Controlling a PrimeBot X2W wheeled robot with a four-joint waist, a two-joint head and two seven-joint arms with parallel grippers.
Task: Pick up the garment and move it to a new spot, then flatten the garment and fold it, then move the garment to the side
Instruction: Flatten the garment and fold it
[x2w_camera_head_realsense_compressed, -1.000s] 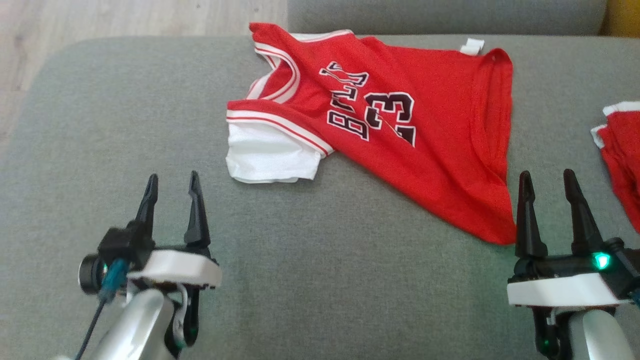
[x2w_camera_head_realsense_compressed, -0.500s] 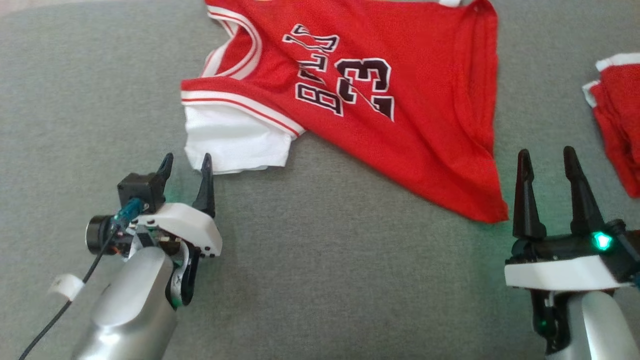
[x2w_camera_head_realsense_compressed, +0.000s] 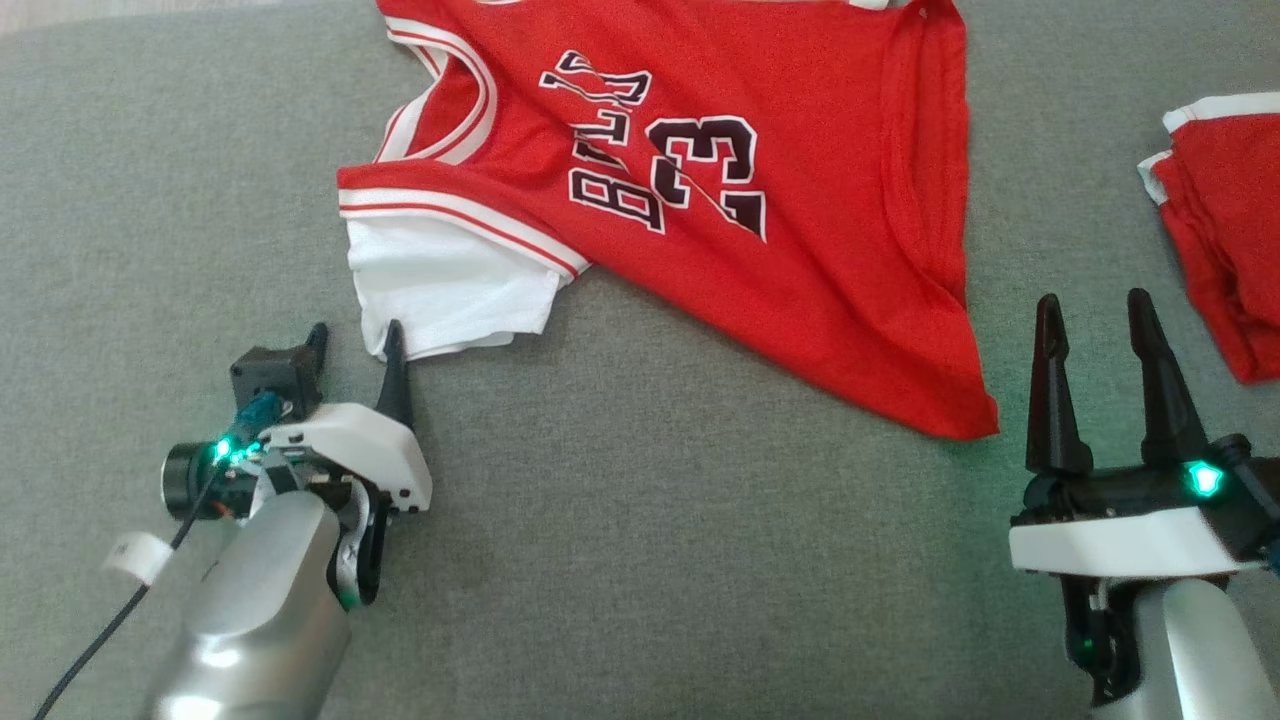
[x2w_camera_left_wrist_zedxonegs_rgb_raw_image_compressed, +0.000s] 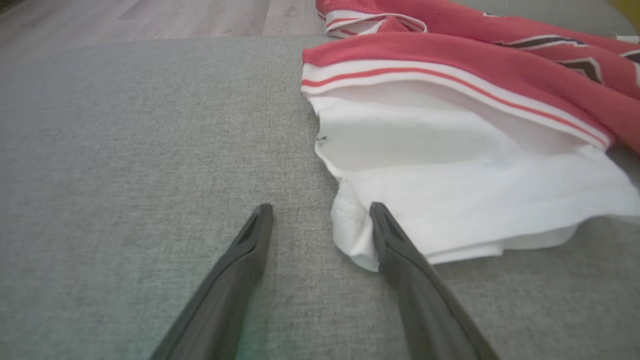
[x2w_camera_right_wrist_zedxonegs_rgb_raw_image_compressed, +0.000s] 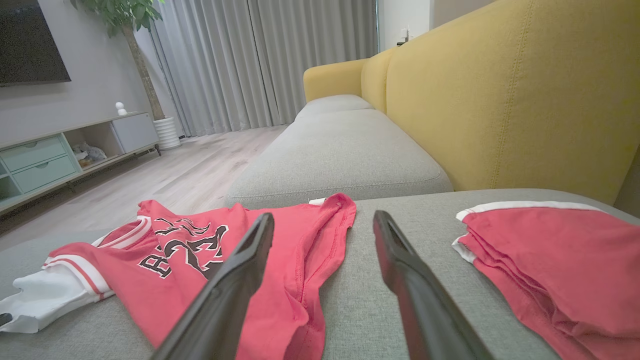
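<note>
The garment (x2w_camera_head_realsense_compressed: 800, 220) is a red basketball jersey with black lettering and a white sleeve (x2w_camera_head_realsense_compressed: 450, 290), lying crumpled on the grey sofa cushion (x2w_camera_head_realsense_compressed: 640, 560). My left gripper (x2w_camera_head_realsense_compressed: 355, 345) is open at the sleeve's near-left corner. In the left wrist view the right finger (x2w_camera_left_wrist_zedxonegs_rgb_raw_image_compressed: 395, 250) rests against the white sleeve (x2w_camera_left_wrist_zedxonegs_rgb_raw_image_compressed: 450, 200) hem, the left finger over bare cushion. My right gripper (x2w_camera_head_realsense_compressed: 1095, 315) is open, just right of the jersey's near corner, touching nothing. The right wrist view shows the jersey (x2w_camera_right_wrist_zedxonegs_rgb_raw_image_compressed: 200, 250) past the right gripper (x2w_camera_right_wrist_zedxonegs_rgb_raw_image_compressed: 322, 222).
A second, folded red garment (x2w_camera_head_realsense_compressed: 1220, 230) lies at the cushion's right edge, also seen as the folded red garment (x2w_camera_right_wrist_zedxonegs_rgb_raw_image_compressed: 550, 260). A yellow sofa back (x2w_camera_right_wrist_zedxonegs_rgb_raw_image_compressed: 500, 90) rises behind it. Wooden floor (x2w_camera_left_wrist_zedxonegs_rgb_raw_image_compressed: 150, 17) lies beyond the cushion's far left edge.
The head camera tilted down, shifting the scene up. My left gripper has advanced from the bare cushion to the white sleeve's corner. The right gripper has stayed put.
</note>
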